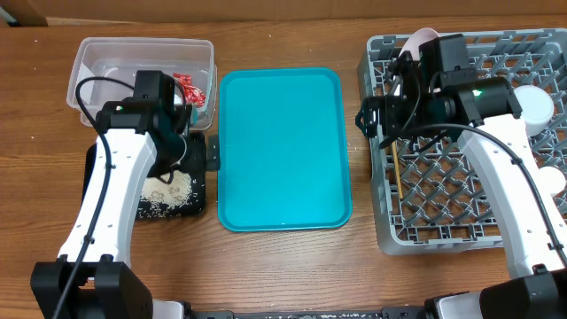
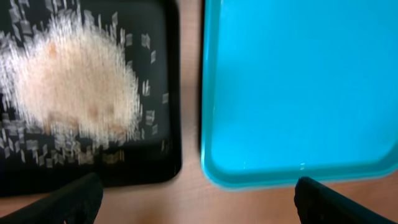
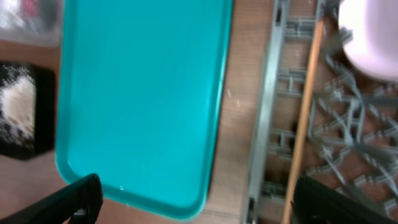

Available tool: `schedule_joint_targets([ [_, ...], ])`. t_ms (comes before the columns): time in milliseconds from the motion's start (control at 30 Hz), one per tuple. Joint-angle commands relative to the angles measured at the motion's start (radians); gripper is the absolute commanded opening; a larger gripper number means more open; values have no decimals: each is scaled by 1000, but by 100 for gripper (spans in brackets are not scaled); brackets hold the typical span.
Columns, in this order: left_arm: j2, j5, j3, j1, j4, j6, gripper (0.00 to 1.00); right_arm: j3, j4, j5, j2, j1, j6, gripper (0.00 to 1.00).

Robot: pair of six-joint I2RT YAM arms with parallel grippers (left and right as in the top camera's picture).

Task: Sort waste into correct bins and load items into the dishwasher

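Held left gripper (image 2: 198, 202) spread and empty above black tray (image 2: 168, 93), heaped with rice (image 2: 74, 81). Held right gripper (image 3: 196, 202) spread, empty, at rack (image 1: 443, 204) edge near chopstick (image 3: 305, 118). Saw wrapper (image 1: 188, 87) in tub (image 1: 97, 49).

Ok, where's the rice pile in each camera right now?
Overhead: rice pile lower left, in the black tray.
Left wrist: upper left, blurred, filling much of the tray.
Right wrist: far left edge, mid-height.
Shared landmark: the teal tray, immediately right of the black tray in all three.
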Motion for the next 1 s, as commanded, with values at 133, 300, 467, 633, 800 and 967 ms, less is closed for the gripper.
schedule_joint_targets([
  [133, -9, 12, 10, 18, -194, -3, 100, -3, -167, 41, -6, -5, -5, 100],
  [300, -14, 10, 10, 18, -275, -11, 100, -3, -272, 42, -9, -5, -3, 100],
  [467, -99, 10, -19, 18, -291, -16, 100, -44, -253, 42, -59, -5, 0, 100],
  [633, -306, 10, -122, 17, -207, -36, 100, -226, -82, 67, -222, -9, 58, 100],
  [800, -607, 9, -266, 17, -46, -48, 100, -453, 129, 106, -469, -9, 103, 100],
  [967, -884, 6, -396, 17, 82, -120, 100, -569, 227, 146, -688, -8, 105, 100],
])
